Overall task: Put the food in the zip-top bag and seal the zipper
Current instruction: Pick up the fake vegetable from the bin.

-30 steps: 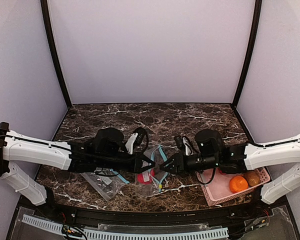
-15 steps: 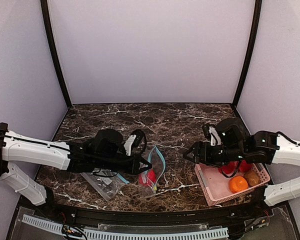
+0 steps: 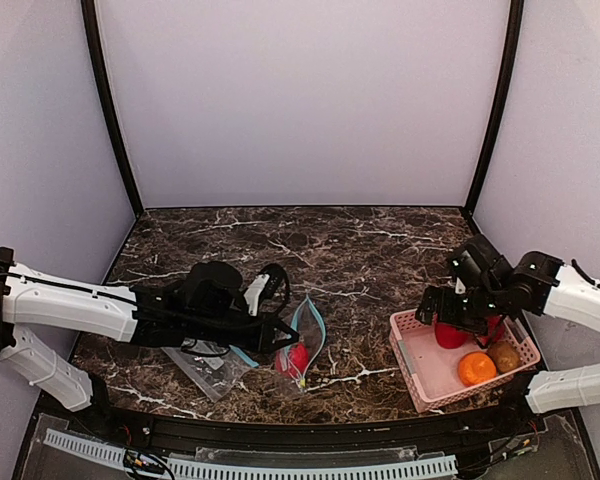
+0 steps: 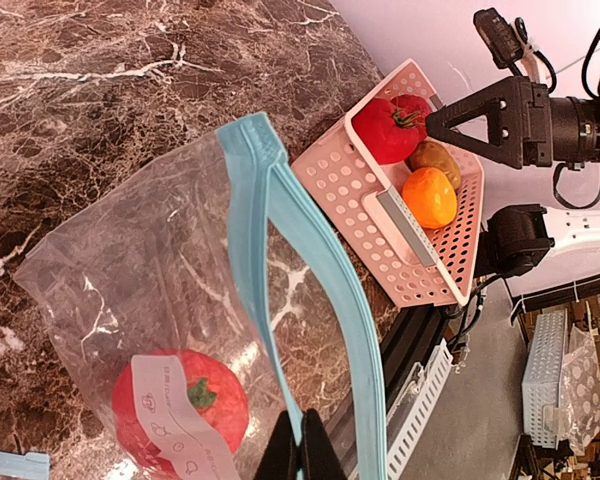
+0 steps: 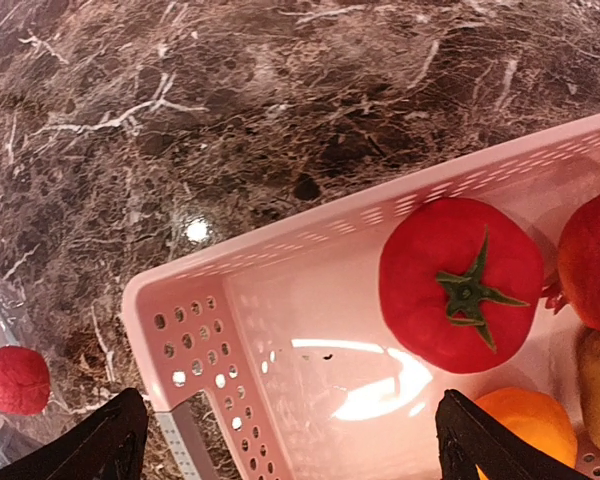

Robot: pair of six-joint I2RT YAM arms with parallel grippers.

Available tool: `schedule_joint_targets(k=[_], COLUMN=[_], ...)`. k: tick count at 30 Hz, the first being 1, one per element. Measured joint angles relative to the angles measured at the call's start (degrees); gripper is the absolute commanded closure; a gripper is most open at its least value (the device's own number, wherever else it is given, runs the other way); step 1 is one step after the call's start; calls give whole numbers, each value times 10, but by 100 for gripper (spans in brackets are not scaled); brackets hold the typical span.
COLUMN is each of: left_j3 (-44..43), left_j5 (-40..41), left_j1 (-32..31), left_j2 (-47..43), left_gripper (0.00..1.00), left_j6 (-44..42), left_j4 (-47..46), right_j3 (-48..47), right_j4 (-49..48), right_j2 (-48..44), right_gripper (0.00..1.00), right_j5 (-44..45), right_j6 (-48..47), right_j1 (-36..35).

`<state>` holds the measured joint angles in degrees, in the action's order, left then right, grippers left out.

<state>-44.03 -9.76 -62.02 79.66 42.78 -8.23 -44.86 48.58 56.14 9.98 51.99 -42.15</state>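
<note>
Right gripper (image 5: 290,450), shifted from clear zip-top bag (image 4: 160,290) to pink perforated basket (image 5: 180,300), hovers wide open over glossy red tomato (image 5: 460,285). Bag, second tomato (image 4: 180,410) inside, lies diagonally, mouth far-right; low-stretched left gripper (image 4: 300,452) pinches its blue zipper (image 4: 310,250).

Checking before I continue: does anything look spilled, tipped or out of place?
Nothing stands out. The clear blue-zippered plastic bag holds one red toy tomato; other fruits sit in the upright pink perforated basket.

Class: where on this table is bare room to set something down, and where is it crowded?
Free: the back of the table, and the strip between zip-top bag and basket. Crowded: the basket's right end with fruit, and around the left gripper pinching the bag.
</note>
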Motion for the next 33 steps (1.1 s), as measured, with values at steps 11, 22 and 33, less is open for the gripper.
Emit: schedule_joint_targets(k=[11,22,33], left_j3=[7,7,7], left_j5=[-1,-1,-1], left_j1=[4,4,4], left_j2=[-7,-7,-8], left_gripper=[99,99,99], left_j6=[0,1,6], left_j4=[2,2,2], right_j3=[1,33,67], right_j4=[8,-30,-63], right_j2=[67,108,115], right_gripper=[1,1,8], right_j5=[24,26,22], right_j6=[-57,-98,-101], right_j1=[106,141,142])
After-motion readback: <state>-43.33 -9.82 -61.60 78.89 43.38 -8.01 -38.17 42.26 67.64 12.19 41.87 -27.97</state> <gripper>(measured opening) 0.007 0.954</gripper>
